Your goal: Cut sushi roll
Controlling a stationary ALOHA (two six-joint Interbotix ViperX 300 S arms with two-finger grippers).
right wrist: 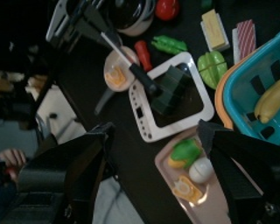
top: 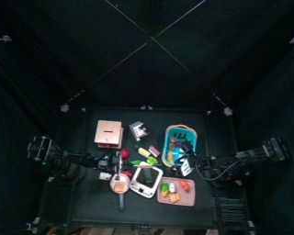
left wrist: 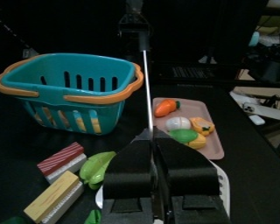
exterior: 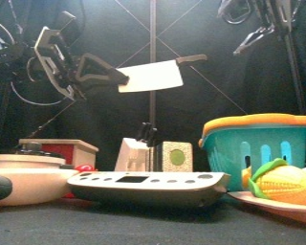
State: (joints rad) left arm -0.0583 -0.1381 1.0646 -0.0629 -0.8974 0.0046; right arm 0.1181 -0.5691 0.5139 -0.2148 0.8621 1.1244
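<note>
My left gripper (left wrist: 146,144) is shut on a toy knife, whose thin blade edge (left wrist: 145,79) points away from the wrist. In the front view the knife's white blade (exterior: 152,77) hangs high over the table's left middle, level, held by the left gripper (exterior: 95,69). A small olive-green block with a pale face (exterior: 178,156), which looks like the sushi roll, stands on the table between a white holder and the basket, well below the blade. My right gripper (right wrist: 166,175) is open and empty, raised at the right (exterior: 254,36).
A teal basket with an orange rim (left wrist: 73,87) stands at the back right. A pink tray (left wrist: 213,144) with toy vegetables lies front right. A white scale (exterior: 149,182) sits at the front, a frying pan and a red-and-wood box (exterior: 60,148) to the left.
</note>
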